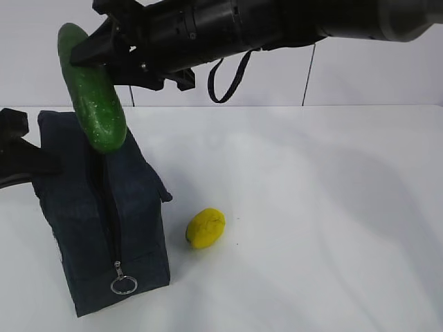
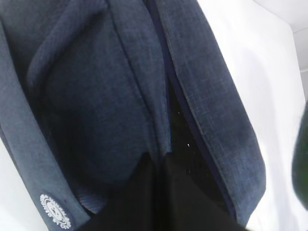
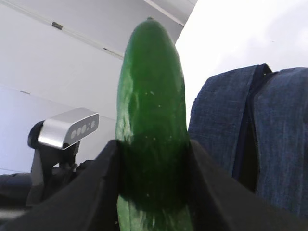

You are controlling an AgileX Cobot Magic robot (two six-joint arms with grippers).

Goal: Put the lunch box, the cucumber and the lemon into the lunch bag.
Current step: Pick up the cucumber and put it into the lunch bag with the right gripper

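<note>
navy fabric is filling the near left of the exterior view: the lunch bag is standing on the white table, with its silver ring pull hanging at the near end of the zipper and the zipper slit lying open along the top. just to the right of the bag, apart from it, the lemon is resting on the table. above the far end of the bag, the cucumber is hanging tilted, its lower end just over the open slit. the right gripper is reaching across from the right and pinching the cucumber near its upper part; in the right wrist view the black fingers are pressing on both sides of the cucumber, with the bag lying beyond. the left gripper is sitting at the bag's left side, its jaws pressed together; whether any cloth is caught between them is not clear. in the left wrist view it is pointing at the dark gap of the bag, beside the small white round logo. the lunch box is not showing in any view.
</note>
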